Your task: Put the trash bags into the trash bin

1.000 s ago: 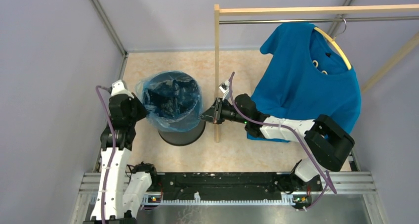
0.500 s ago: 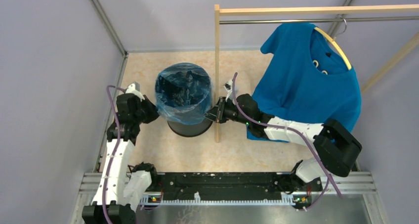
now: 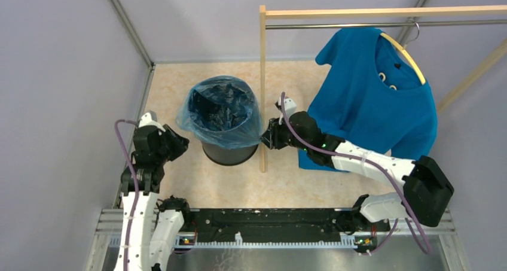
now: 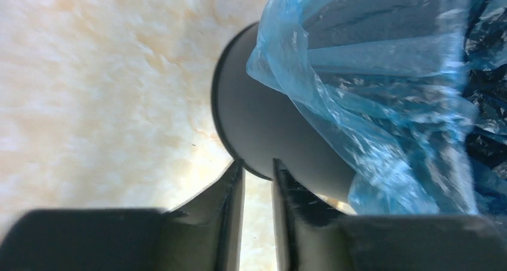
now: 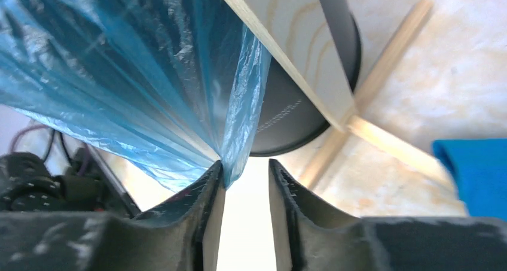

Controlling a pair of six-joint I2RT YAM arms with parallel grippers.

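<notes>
The black trash bin (image 3: 230,155) stands on the floor with the light-blue trash bag (image 3: 222,112) in it, the bag's edge folded down over the rim. My left gripper (image 3: 179,144) is to the bin's left, apart from the bag; in its wrist view the fingers (image 4: 257,166) stand a little apart with nothing between them, facing the bin's wall (image 4: 269,121) and bag (image 4: 370,103). My right gripper (image 3: 266,138) is at the bag's right corner; its jaws (image 5: 245,166) are apart, and the bag's edge (image 5: 236,139) touches the left finger. The bin (image 5: 287,124) shows behind it.
A wooden rack post (image 3: 262,91) stands just right of the bin, close to my right gripper, with its foot bars on the floor (image 5: 382,61). An opaque blue T-shirt (image 3: 370,103) hangs on a hanger at the right. Grey walls close in on the left and back.
The left gripper has let go of the bag's left edge and pulled back down-left. The bin and bag shifted right earlier and now stay put; the right gripper moved slightly right.
</notes>
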